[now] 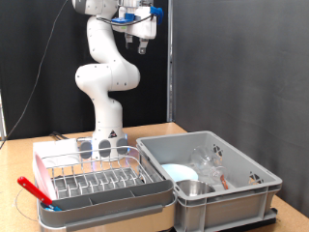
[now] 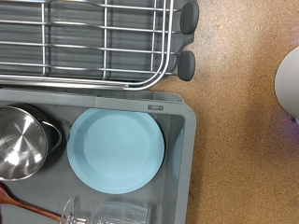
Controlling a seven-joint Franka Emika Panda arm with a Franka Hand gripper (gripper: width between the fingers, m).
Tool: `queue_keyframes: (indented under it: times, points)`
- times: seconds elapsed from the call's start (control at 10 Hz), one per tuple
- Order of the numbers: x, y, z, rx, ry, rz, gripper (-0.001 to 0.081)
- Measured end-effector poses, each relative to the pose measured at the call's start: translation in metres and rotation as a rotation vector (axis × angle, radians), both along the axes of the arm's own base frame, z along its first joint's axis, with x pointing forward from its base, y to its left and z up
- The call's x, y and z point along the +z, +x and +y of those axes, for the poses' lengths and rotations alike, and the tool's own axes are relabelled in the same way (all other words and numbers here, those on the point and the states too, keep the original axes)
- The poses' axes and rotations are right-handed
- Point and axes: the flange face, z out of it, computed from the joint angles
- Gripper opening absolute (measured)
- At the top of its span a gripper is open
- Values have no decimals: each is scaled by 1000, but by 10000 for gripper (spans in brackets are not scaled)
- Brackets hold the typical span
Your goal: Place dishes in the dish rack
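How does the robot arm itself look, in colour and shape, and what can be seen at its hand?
The arm is glossy white, built of rounded, bulging segments stacked above a white base on the table. Dark seams mark its joints. At its top, the gripper sits under a white hand with blue and black parts. A thin cable hangs near the upper arm. The jaws are two narrow grey fingers.

Place: robot lab test bench
Evidence: white jointed robot arm point(image 1: 104, 72) bolted onto brown cork-topped table point(image 1: 154, 130), black curtain backdrop point(image 1: 241, 68)
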Motion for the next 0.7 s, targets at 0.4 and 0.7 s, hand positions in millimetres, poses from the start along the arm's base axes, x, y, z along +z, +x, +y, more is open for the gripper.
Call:
queue_keyframes:
  times: [0.4, 0.7]
  points:
    - [-15, 14, 49, 376, 128, 43, 809]
    - [-25, 36, 86, 726, 169, 55, 809]
